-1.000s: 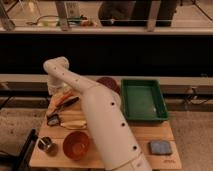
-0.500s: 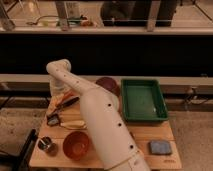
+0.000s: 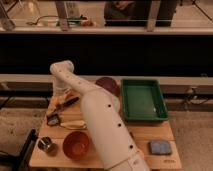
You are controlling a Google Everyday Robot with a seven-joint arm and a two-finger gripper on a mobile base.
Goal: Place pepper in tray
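White, the arm [image 3: 100,120] has swung a little nearer the green tray [image 3: 142,100] than half a second ago, its elbow now closer to the tray's side. The things on the wooden table [image 3: 150,132] look unmoved. The gripper [image 3: 70,103] hangs low over the table, well to the left of the tray, and I cannot tell whether it is clenched or released. The pepper [image 3: 60,104] shows as an orange streak just beside the gripper, on the side toward the tray, perhaps touching it. The tray's floor shows bare green. A purple bowl [image 3: 106,84], partly hidden by the arm, stands just left of the tray's far corner. An orange-red bowl [image 3: 76,145] sits well left of the tray's near end, its inside showing only its own colour.
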